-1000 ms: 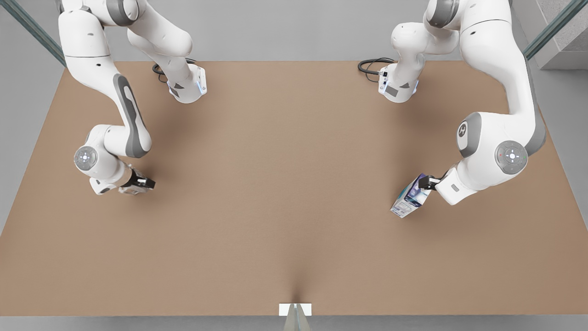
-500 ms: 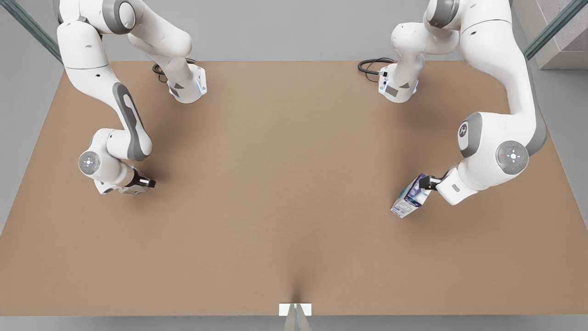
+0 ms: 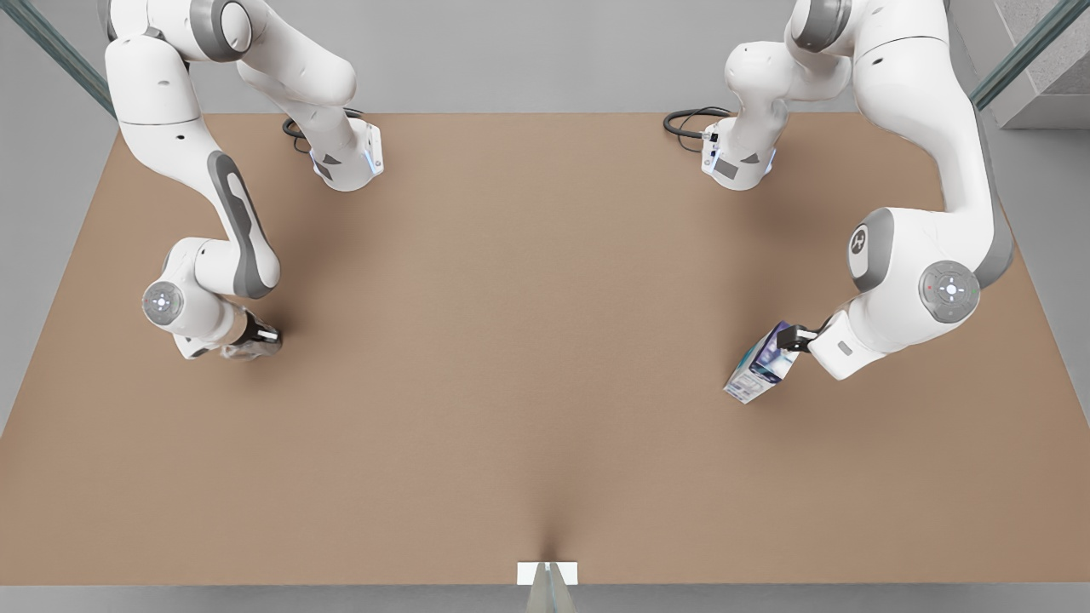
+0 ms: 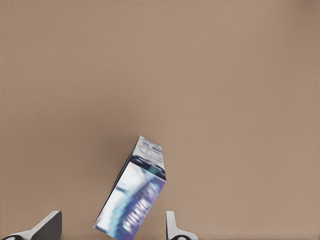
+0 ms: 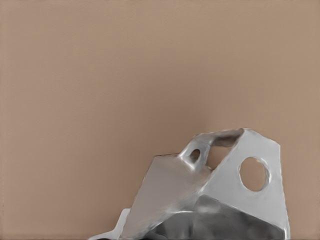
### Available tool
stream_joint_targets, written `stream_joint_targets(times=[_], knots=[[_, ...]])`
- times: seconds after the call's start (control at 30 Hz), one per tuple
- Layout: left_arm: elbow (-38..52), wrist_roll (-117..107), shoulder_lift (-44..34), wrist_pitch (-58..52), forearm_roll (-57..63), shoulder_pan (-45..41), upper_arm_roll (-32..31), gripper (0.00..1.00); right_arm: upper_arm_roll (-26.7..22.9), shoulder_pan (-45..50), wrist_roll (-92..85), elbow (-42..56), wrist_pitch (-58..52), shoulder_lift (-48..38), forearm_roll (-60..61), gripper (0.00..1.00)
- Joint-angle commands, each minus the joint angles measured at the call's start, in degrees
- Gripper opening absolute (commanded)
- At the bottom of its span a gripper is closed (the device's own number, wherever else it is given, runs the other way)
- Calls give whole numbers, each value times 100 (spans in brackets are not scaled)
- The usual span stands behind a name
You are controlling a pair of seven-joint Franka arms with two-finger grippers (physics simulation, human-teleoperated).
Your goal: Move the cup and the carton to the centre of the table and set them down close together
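Carton (image 3: 760,368) tilted right of the table's centre in the front view, straddled loosely by the left claw (image 3: 792,339), spread wider than the box. Cup (image 3: 237,350) far left under the right claw (image 3: 260,335), grip unreadable. Risk: lifting before closing squarely, toppling the carton.

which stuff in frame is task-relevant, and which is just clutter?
In the job:
small white-grey faceted cup, under the right pincer
tall blue-purple-white printed carton, at the open left pincer
light-brown matte table

Lying about:
black cables by the arm bases
small white bracket at the table's near edge
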Motion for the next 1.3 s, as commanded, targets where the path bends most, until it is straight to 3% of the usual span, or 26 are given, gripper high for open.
stream_joint_targets(times=[0.0, 0.2, 0.33, 0.4, 0.6, 0.67, 0.7, 0.87, 1.17, 1.27], knots=[[0, 0, 0, 1, 1, 2, -4, 100, 0, 9, 1, 10, -11, -9, -1, 21], [0, 0, 0, -8, -8, 11, 5, 100, 26, 404, 10, 774, -941, -114, -194, 21], [0, 8, 0, -8, -8, 20, 5, 100, 290, 1344, 343, 1776, -1970, -106, -159, 21], [0, 26, 0, -43, -8, 55, 5, 100, 290, 2249, 554, 2409, -2164, -27, -168, 21], [0, 17, 0, -51, -8, 55, 5, 100, 220, 3779, 1477, 4624, -2287, 1678, -476, 21], [0, 17, 0, -51, -8, 55, 14, 100, -457, 4588, 1469, 5635, -2296, 2329, -441, 21], [-9, 8, 0, -51, -8, 55, 5, 100, -536, 4790, 1592, 5995, -2296, 2627, -432, 21], [0, 17, 44, -51, -8, 55, 5, 100, -545, 4992, 1583, 7560, -2278, 3841, -212, 21], [-9, 61, 35, -139, 1, 55, 5, 100, -615, 5555, 1890, 7867, -1760, 4526, -63, 21], [-158, 1757, 44, -183, 18, 55, 14, 100, -624, 5563, 1908, 8052, -1856, 4658, -63, 21]])
